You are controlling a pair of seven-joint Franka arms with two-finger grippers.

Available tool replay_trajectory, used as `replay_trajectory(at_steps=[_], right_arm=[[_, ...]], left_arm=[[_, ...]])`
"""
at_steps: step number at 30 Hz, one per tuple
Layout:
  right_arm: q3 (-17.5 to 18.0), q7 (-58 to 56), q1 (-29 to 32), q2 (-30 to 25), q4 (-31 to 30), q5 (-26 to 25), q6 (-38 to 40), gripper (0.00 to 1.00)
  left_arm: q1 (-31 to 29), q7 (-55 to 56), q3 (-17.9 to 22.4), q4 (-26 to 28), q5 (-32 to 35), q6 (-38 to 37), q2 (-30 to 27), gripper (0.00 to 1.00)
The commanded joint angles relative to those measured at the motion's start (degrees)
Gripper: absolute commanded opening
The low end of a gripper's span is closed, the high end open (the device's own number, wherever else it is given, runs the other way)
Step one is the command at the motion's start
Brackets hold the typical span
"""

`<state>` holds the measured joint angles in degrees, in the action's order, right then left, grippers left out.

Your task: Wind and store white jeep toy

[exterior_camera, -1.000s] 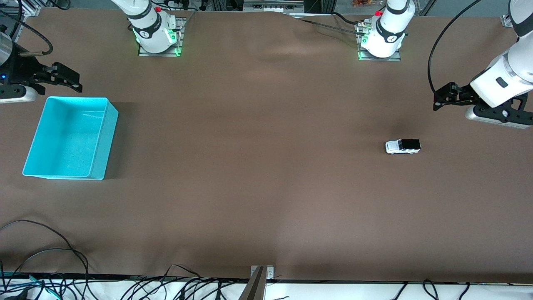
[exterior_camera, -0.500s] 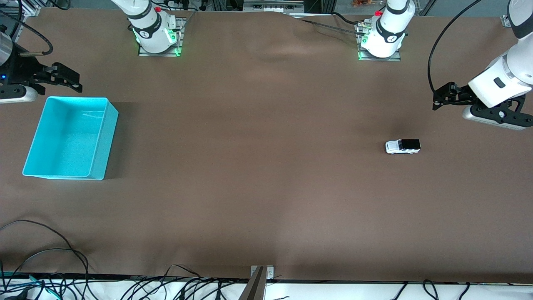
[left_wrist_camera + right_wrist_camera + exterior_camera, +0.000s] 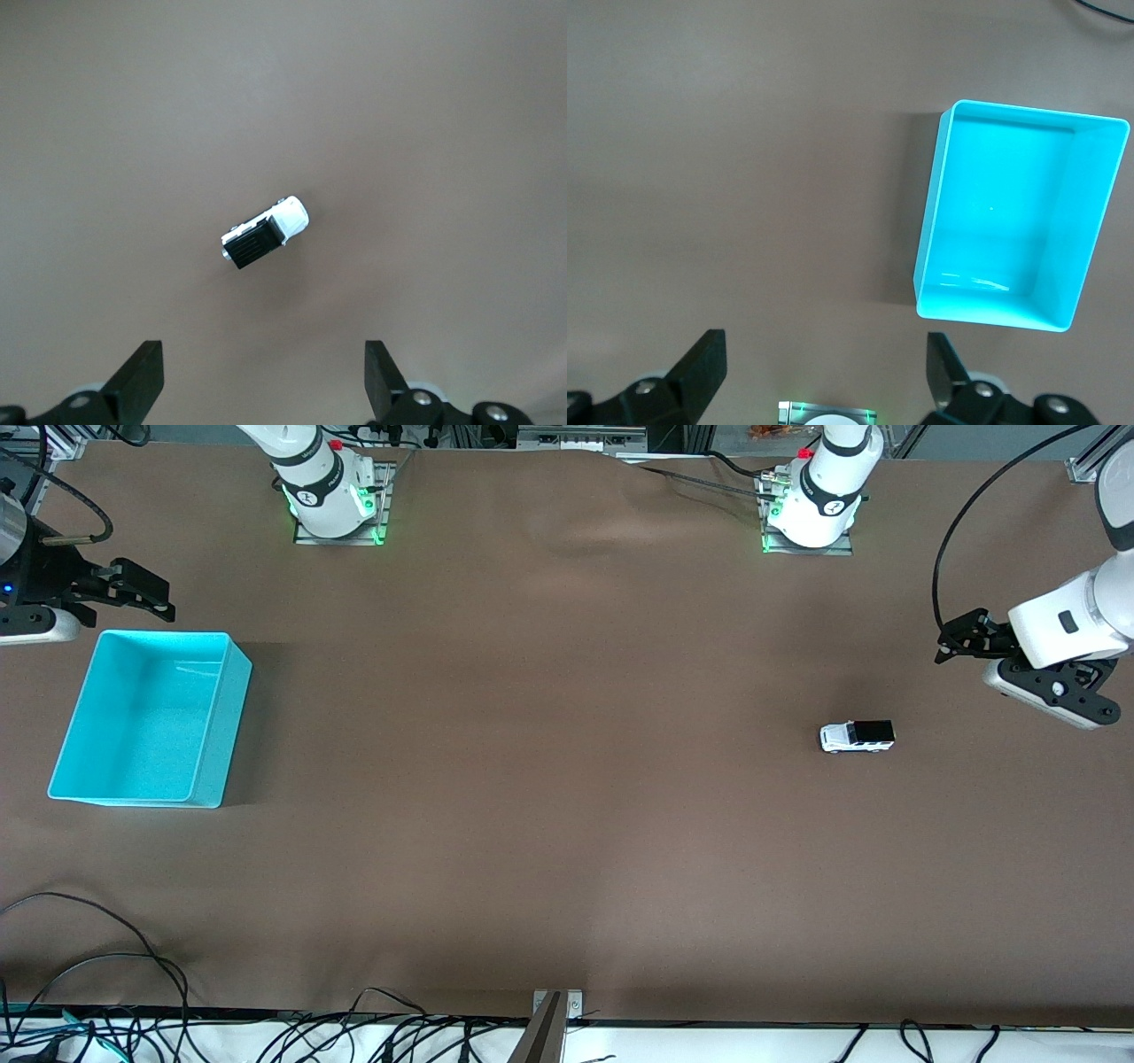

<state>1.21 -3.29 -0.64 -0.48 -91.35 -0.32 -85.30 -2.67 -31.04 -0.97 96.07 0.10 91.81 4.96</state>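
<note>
The white jeep toy (image 3: 857, 736) (image 3: 264, 232), small with a black roof, stands on its wheels on the brown table toward the left arm's end. My left gripper (image 3: 952, 641) (image 3: 263, 381) hangs open in the air over the table near that end, apart from the jeep, with nothing between its fingers. The turquoise bin (image 3: 152, 717) (image 3: 1014, 212) sits empty at the right arm's end. My right gripper (image 3: 146, 595) (image 3: 826, 367) hovers open and empty above the table just past the bin's rim, toward the robots' bases.
The two arm bases (image 3: 332, 500) (image 3: 811, 509) stand along the table's edge by the robots, with green lights. Loose cables (image 3: 106, 965) lie along the edge nearest the front camera. A metal bracket (image 3: 545, 1027) sticks up at that edge.
The left arm has swung its gripper slightly toward the left arm's end of the table and a little lower. The right arm, the jeep and the bin have not moved.
</note>
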Motion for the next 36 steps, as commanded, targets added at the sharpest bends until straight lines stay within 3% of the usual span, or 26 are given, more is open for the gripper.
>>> replay_trajectory(at_steps=[1,11,17,27,36], right_arm=[[0.19,0.22,0.38,0.3,0.99,-0.56,0.84,1.0],[0.19,0.22,0.29,0.22,0.99,-0.56,0.84,1.0],[0.19,0.22,0.38,0.3,0.99,-0.56,0.84,1.0],[0.19,0.22,0.29,0.3,0.99,-0.56,0.84,1.0],[0.19,0.22,0.29,0.22,0.99,-0.56,0.84,1.0]], left_arm=[[-2.69,-11.31,-0.7,1.22,-0.98,-0.58,2.59,1.0],[-2.69,-31.35,-1.57,6.23,-0.98,-0.23,6.55,1.0],[-3.65,-36.54,-2.8,10.0,-0.98,1.35,7.08,1.0],[-10.95,-43.05,-9.22,21.08,-0.98,14.97,5.85,1.0],[-11.04,-48.5,-9.49,26.18,-0.98,24.81,7.34,1.0]])
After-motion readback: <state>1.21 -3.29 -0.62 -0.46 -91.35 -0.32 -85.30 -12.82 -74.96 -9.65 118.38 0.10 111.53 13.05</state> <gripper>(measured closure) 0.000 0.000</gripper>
